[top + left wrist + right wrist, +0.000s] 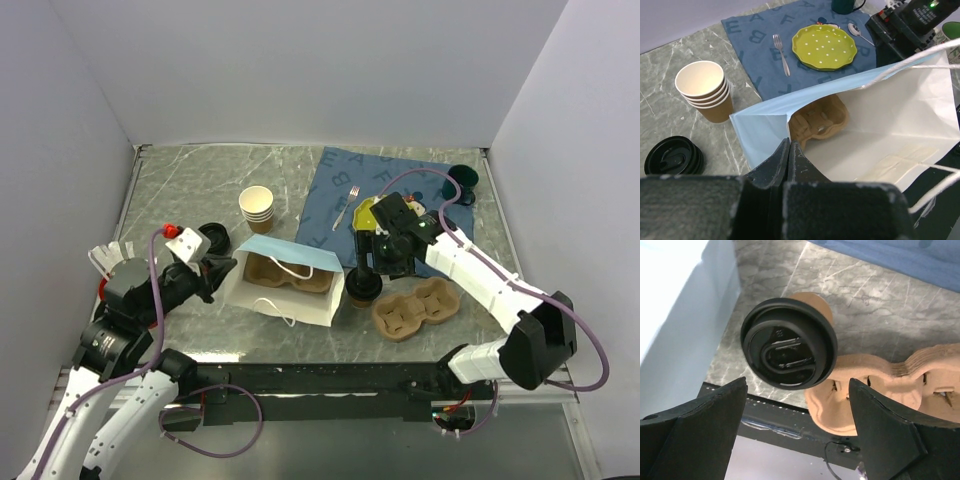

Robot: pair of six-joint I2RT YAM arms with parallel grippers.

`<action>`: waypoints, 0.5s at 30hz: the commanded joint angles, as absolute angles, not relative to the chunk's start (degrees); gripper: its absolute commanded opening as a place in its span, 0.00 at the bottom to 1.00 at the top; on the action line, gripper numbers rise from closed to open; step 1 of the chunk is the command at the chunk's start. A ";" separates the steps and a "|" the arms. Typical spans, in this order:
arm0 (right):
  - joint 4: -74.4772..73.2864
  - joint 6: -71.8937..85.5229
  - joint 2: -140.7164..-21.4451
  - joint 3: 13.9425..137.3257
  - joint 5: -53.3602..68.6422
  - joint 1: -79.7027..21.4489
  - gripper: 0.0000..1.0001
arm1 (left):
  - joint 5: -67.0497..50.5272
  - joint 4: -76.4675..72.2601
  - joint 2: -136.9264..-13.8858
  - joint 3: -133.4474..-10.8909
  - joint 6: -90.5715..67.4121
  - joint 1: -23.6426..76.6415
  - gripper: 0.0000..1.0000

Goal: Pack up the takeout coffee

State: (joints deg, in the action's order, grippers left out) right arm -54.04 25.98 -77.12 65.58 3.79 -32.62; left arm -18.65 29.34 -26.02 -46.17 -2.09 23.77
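The takeout coffee point(362, 288), a brown cup with a black lid, stands on the table between the paper bag point(300, 300) and a loose cardboard cup carrier point(415, 310). In the right wrist view the coffee's lid point(788, 342) lies below and between the spread fingers. My right gripper point(373, 262) point(797, 382) is open just above the cup and does not touch it. My left gripper point(215, 272) point(788, 146) is shut on the bag's left rim point(752, 145). The bag stands open and upright, with a second carrier point(817, 120) inside.
A stack of lidless paper cups point(257, 208) and a pile of black lids point(213, 238) sit behind the bag. A blue mat point(335, 195) holds a green plate point(824, 46), a fork point(781, 50) and a spoon. A dark green mug point(462, 180) stands at the back right.
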 commanded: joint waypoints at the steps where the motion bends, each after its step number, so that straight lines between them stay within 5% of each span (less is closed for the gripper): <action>1: -53.09 24.52 -78.66 68.47 0.88 -32.61 0.90 | -19.60 28.91 -24.43 -47.81 -0.62 23.64 0.01; 15: -57.89 25.75 -81.65 73.46 0.27 -33.22 0.89 | -15.03 35.14 -25.66 -52.02 -8.07 23.64 0.05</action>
State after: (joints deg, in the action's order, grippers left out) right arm -53.52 25.02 -81.80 66.59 2.55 -32.86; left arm -17.85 33.10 -24.86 -47.48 -3.22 23.77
